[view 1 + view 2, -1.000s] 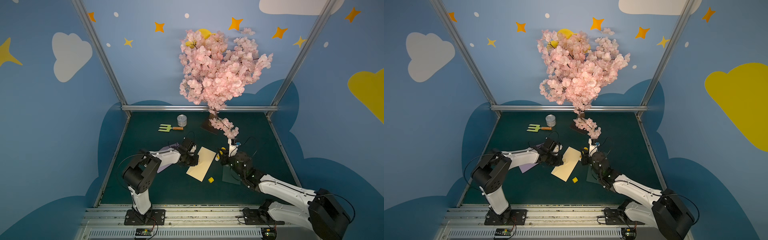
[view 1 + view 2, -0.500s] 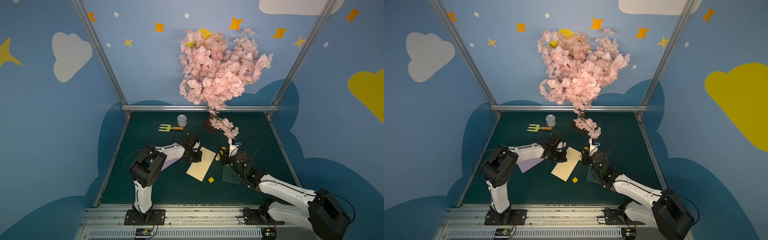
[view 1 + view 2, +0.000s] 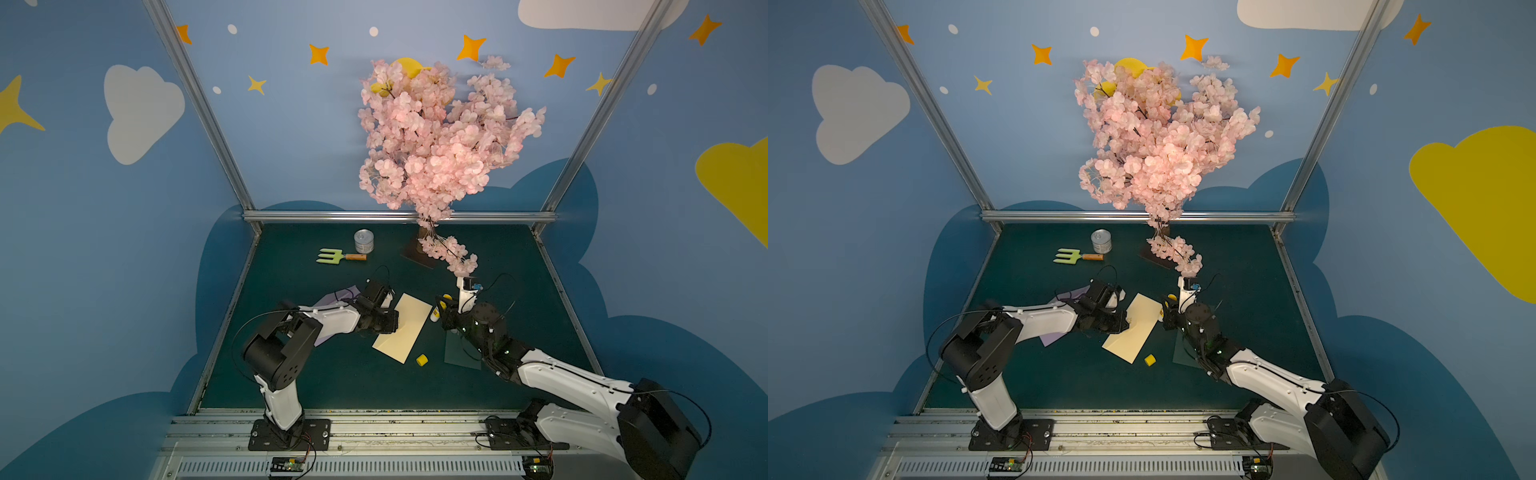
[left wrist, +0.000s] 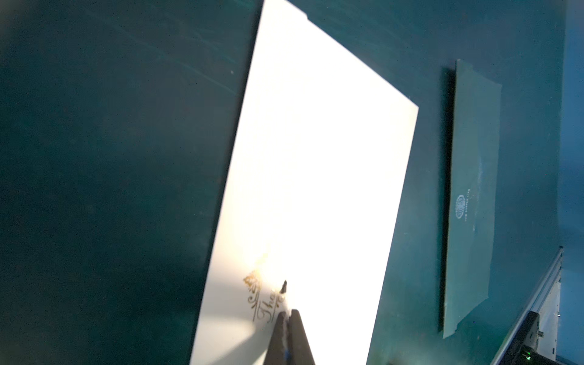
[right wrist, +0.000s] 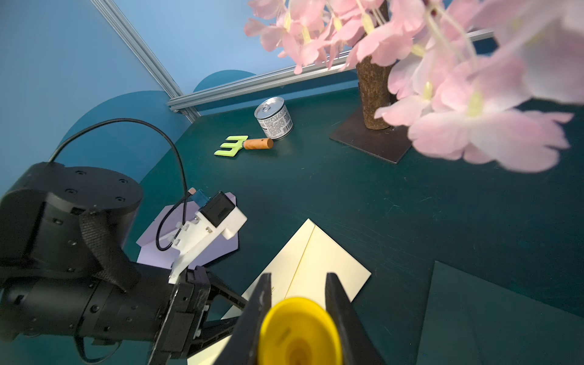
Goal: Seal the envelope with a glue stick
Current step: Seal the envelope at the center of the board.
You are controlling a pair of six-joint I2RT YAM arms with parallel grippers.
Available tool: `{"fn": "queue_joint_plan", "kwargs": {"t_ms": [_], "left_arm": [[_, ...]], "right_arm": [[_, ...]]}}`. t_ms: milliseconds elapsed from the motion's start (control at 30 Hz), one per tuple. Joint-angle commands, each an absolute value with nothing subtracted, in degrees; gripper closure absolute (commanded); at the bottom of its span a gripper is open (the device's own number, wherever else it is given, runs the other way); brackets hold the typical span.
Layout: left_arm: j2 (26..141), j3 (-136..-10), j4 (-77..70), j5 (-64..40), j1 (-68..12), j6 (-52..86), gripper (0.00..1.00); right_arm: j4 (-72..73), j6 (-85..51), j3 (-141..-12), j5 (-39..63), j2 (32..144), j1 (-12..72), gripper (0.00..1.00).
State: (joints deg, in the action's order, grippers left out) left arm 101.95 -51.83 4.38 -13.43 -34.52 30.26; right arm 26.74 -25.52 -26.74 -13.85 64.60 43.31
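Note:
The cream-yellow envelope (image 3: 405, 332) (image 3: 1136, 328) lies flat and slanted on the green table, and a fold line crosses it in the right wrist view (image 5: 325, 262). My left gripper (image 3: 395, 326) (image 4: 287, 313) is shut, its tips resting on the envelope (image 4: 316, 158) beside the gold emblem (image 4: 257, 294). My right gripper (image 3: 441, 309) (image 5: 298, 276) is shut on the yellow glue stick (image 5: 298, 331) (image 3: 1169, 303), which hangs over the envelope's far right corner. A loose yellow cap (image 3: 422, 360) (image 3: 1150, 360) lies by the near corner.
A dark green envelope (image 3: 461, 353) (image 4: 471, 196) lies under my right arm. A lilac envelope (image 3: 338, 296) (image 5: 189, 243) lies under my left arm. At the back stand a tin can (image 3: 363, 242), a green garden fork (image 3: 336, 256) and a pink blossom tree (image 3: 436, 145) whose low branch hangs near my right wrist.
The left arm swung a little toward the back and came back again; its gripper stays at the envelope's left edge. The right arm and glue stick have not moved.

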Motion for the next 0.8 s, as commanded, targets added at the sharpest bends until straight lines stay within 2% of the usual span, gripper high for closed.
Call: {"fn": "queue_joint_plan", "kwargs": {"t_ms": [0,467,767], "left_arm": [[103.85,-46.36,19.63,-7.12,-34.29,30.24,0.97],[103.17,-46.72,23.79,-3.64,-33.67,28.36,0.97],[108.57,-57.12,23.14,-6.89,-35.44,26.44,0.97]], "right_arm": [[28.21,-25.75,-27.07,-13.47,64.08,43.15,1.0],[27.86,-25.92,-26.99,-13.43,63.9,43.15,1.0],[28.35,-25.79,-27.36,-13.19,64.78,43.15,1.0]]}}
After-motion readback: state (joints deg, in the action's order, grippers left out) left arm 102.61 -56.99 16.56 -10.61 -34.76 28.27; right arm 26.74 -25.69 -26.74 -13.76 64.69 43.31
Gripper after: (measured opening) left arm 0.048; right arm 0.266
